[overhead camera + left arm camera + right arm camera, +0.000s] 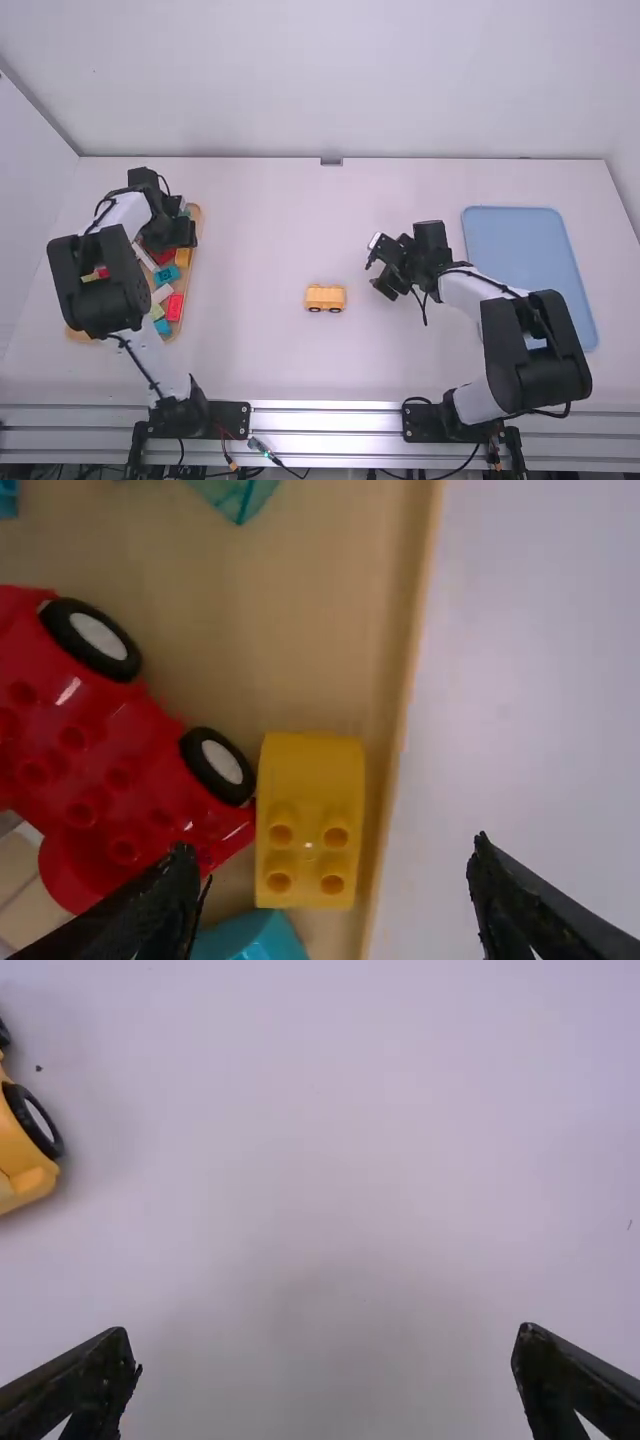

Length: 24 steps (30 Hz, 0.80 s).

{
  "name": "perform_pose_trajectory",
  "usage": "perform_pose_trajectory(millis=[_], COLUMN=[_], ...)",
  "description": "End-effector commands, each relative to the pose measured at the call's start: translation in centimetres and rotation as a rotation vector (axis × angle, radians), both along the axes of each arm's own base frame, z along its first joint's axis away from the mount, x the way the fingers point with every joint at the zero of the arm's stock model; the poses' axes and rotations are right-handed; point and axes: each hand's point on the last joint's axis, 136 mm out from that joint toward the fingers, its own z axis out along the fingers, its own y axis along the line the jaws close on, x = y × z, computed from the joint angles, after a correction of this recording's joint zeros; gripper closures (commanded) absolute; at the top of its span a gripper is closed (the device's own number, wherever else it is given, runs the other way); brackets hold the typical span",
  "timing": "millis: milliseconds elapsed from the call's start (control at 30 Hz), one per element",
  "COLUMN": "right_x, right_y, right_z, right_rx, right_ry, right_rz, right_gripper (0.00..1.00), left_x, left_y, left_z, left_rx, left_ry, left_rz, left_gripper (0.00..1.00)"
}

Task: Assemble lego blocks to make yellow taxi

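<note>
High view—one yellow car (325, 296), two wheels (335, 309)

In the high view, you have a smooth, matte white table (250, 220) before you, backed by a plain white wall (330, 90). White side panels stand to your left (25, 210) and right (627, 175). A small grey metal bracket (331, 161) sits mid-way along the rear edge; ridged silver metal rails (325, 421) cross nearest you, under soft light.
</note>
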Motion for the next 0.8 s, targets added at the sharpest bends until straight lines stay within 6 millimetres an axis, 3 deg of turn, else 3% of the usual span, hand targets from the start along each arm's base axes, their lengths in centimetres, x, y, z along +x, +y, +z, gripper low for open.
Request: perform_pose_trajectory(millis=[0,333,433,767], right_x=[-0.2,-0.4,-0.5,-0.4], right_y=[0.3,1.0,1.0,1.0], right_z=[0.6,0.6,0.6,0.6], right_rx=[0.021,0.021,0.021,0.019], right_ry=[-0.007,-0.01,-0.009,-0.01], right_rz=[0.013,0.032,0.033,0.032], right_gripper=[0.01,0.01,0.01,0.01], left_x=[-0.7,-0.7,-0.8,-1.2], left_y=[0.1,-0.5,-0.4,-0.2], left_z=[-0.4,-1.0,-1.2,-2.9], left_rx=[-0.064,-0.064,-0.063,-0.046], left_ry=[-0.007,-0.015,-0.015,-0.035], left_rz=[-0.021,-0.071,-0.067,-0.067], left_gripper=[0.34,0.43,0.51,0.55])
